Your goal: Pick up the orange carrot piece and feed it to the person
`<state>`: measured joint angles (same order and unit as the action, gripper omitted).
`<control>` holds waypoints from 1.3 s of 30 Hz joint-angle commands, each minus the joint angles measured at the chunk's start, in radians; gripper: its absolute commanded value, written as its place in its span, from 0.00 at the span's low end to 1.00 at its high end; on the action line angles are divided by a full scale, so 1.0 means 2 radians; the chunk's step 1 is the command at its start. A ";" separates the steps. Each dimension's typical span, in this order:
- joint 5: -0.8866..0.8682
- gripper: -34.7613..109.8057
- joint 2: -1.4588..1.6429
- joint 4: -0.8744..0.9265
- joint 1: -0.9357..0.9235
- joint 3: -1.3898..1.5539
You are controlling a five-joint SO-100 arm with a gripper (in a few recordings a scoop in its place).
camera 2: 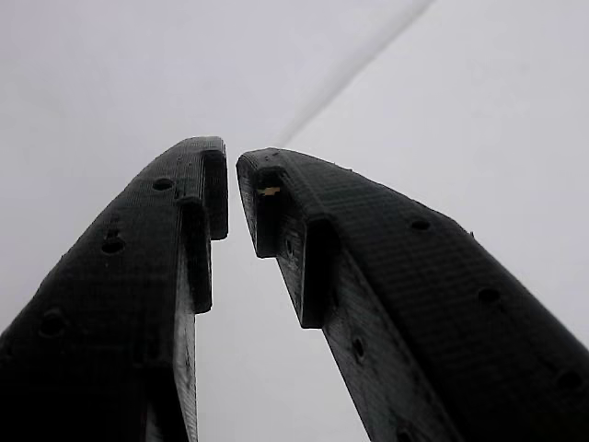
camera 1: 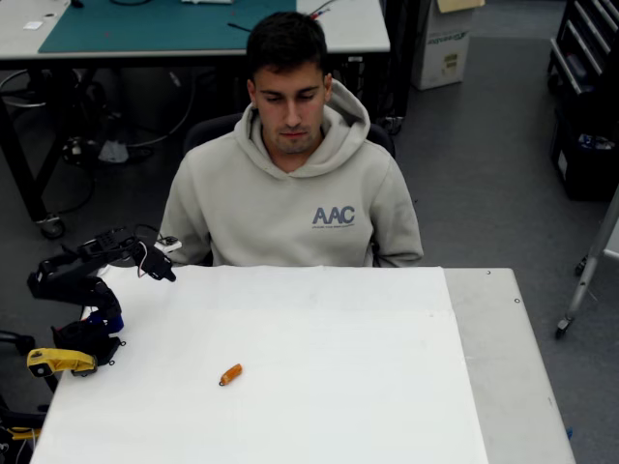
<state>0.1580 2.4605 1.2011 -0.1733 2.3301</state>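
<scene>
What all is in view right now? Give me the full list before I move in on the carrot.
orange carrot piece: one, orange, lying on the white table left of centre, clear of the gripper.
table: one, white top with a bare grey strip on the right.
yellow clamp: one, yellow, at the table's left edge by the arm's base.
second table: one, green mat on top, behind the person.
cardboard box: one, white, on the floor at upper right.
person: one, beige hoodie, seated behind the table.
gripper: one, black, at the table's upper-left corner; wrist view shows its tips nearly closed, nothing between.
</scene>
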 commanded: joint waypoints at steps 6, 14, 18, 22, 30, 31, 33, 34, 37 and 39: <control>0.081 0.22 -0.158 -0.006 -0.107 -0.148; 0.143 0.22 -0.269 -0.005 -0.197 -0.244; 0.167 0.22 -0.309 -0.005 -0.232 -0.285; 0.190 0.22 -0.342 -0.005 -0.262 -0.312; 0.227 0.22 -0.390 -0.005 -0.321 -0.352; 0.232 0.22 -0.397 -0.005 -0.327 -0.359; 0.241 0.22 -0.411 -0.005 -0.340 -0.374; 0.245 0.22 -0.420 -0.005 -0.346 -0.382; 0.260 0.22 -0.444 -0.005 -0.364 -0.406; 0.268 0.22 -0.461 -0.005 -0.372 -0.420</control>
<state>0.6611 1.5417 1.1980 -0.8774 1.5846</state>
